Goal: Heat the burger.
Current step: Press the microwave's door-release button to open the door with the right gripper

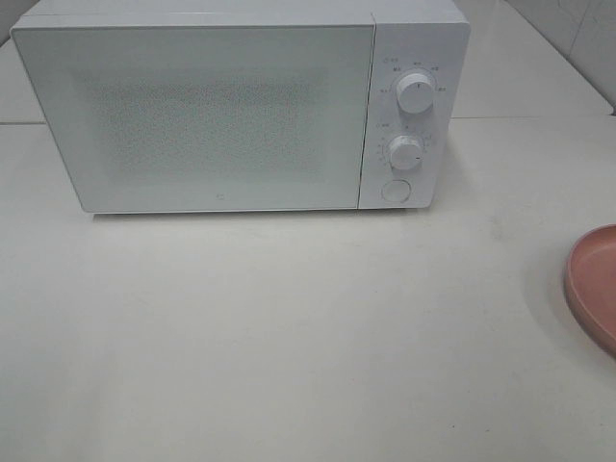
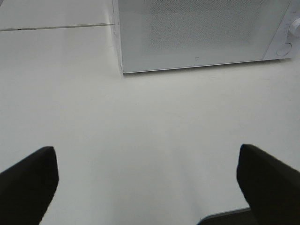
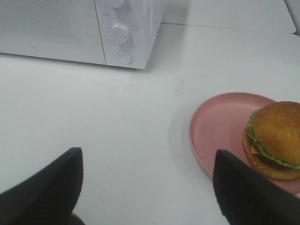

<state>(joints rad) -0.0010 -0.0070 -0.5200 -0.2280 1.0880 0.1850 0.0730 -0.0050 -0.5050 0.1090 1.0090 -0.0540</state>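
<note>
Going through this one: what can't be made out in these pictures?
- The burger: outside the high view; cut by the frame edge in the right wrist view.
- The pink plate: mostly cut off at the high view's right edge.
- Inside of the microwave: hidden by its closed door, every view.
- Labels around the upper dial: too small to read.
- Arms: outside the high view; wrist views show only the tips of the open left claw and right claw.

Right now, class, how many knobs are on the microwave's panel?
2. The upper knob sits high on the microwave's right panel; the lower knob is directly below it. None appears hidden.
</note>
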